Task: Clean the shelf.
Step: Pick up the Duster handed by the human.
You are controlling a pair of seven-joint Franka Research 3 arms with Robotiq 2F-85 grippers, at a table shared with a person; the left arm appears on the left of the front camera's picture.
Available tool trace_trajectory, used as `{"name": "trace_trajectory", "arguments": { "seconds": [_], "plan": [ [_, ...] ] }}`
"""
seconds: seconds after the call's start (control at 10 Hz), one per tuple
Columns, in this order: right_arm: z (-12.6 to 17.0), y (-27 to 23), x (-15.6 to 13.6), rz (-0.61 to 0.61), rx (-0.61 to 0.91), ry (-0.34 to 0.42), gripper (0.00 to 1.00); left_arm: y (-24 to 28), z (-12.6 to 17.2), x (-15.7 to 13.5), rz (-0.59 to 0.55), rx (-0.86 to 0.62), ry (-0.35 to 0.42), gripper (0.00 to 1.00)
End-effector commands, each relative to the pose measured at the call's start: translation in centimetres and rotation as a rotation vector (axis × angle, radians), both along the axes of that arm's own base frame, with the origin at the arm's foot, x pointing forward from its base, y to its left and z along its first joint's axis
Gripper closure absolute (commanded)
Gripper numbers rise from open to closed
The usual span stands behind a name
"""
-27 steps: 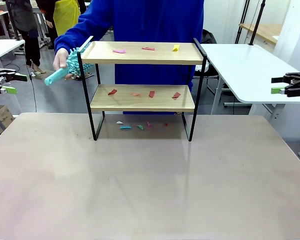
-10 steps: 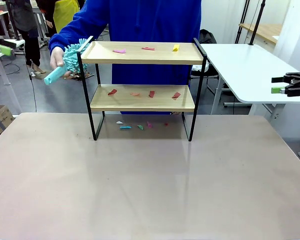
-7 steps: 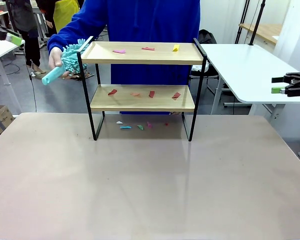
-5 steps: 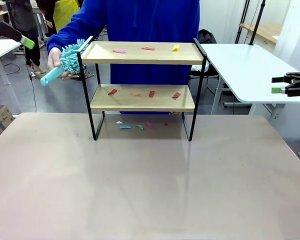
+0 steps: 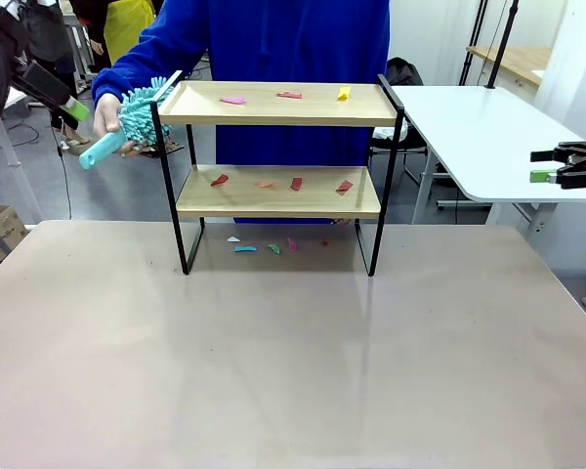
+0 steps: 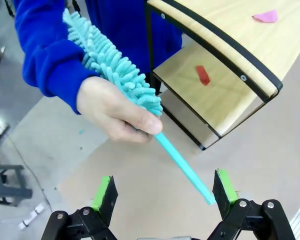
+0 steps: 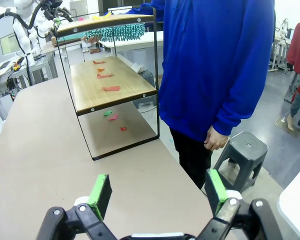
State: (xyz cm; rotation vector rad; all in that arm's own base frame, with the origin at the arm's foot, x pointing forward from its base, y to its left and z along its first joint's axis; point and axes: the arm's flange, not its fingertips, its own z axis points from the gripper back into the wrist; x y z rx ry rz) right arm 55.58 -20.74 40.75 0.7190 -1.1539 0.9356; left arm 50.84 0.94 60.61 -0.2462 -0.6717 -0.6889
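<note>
The shelf (image 5: 278,147) stands at the table's far middle, with small coloured paper scraps on its top board (image 5: 283,103), on its lower board (image 5: 273,191) and on the table under it. A person's hand (image 5: 112,115) holds a teal fluffy duster (image 5: 137,112) by the shelf's left end, handle pointing out. My left gripper (image 5: 66,103) hovers open just left of that hand. In the left wrist view the duster's handle (image 6: 182,165) runs down between my open fingers (image 6: 104,192), close to the right pad. My right gripper (image 5: 537,166) hangs open far right, over the side table.
A white side table (image 5: 479,127) adjoins at the right, and the person in blue (image 5: 293,39) stands behind the shelf. A grey stool (image 7: 240,155) sits beside the person. The near half of the big table (image 5: 293,362) is bare.
My left gripper has risen from the far left edge and swung toward the held duster. The person's hand and duster have stayed almost still. The right arm has not moved.
</note>
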Motion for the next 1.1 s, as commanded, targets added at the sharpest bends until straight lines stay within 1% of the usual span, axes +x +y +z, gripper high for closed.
{"name": "trace_trajectory", "arguments": {
  "seconds": [0.0,0.1,0.2,0.3,0.4,0.5,0.6,0.7,0.8,1.0],
  "plan": [
    [0.6,0.6,-0.2,-0.016,-0.010,0.017,0.00,-0.3,-0.5,0.0,0.004,0.001,0.014,0.00],
    [0.6,0.6,-0.2,-0.016,-0.010,0.017,0.00,-1.7,-0.4,-1.6,0.092,0.112,0.028,0.00],
    [0.6,0.6,-0.2,-0.016,-0.010,0.017,0.00,-2.7,0.2,-2.7,0.136,0.152,0.030,0.00],
    [0.6,0.6,-0.2,-0.016,-0.010,0.017,0.00,-4.0,0.9,-3.0,0.171,0.182,0.054,0.00],
    [0.6,0.6,-0.2,-0.016,-0.010,0.017,0.00,-5.3,0.6,-3.3,0.202,0.212,0.064,0.00],
    [0.6,0.6,-0.2,-0.016,-0.010,0.017,0.00,-6.5,-0.1,-3.5,0.234,0.220,0.064,0.00],
    [0.6,0.6,-0.2,-0.016,-0.010,0.017,0.00,-7.0,-0.6,-2.9,0.259,0.223,0.058,0.00],
    [0.6,0.6,-0.2,-0.016,-0.010,0.017,0.00,-7.3,-1.3,-2.7,0.264,0.206,0.069,0.00],
    [0.6,0.6,-0.2,-0.016,-0.010,0.017,0.00,-7.5,-2.2,-2.8,0.271,0.175,0.061,0.00],
    [0.6,0.6,-0.2,-0.016,-0.010,0.017,0.00,-7.4,-4.1,-2.5,0.345,0.144,0.038,0.00]
  ]
}}
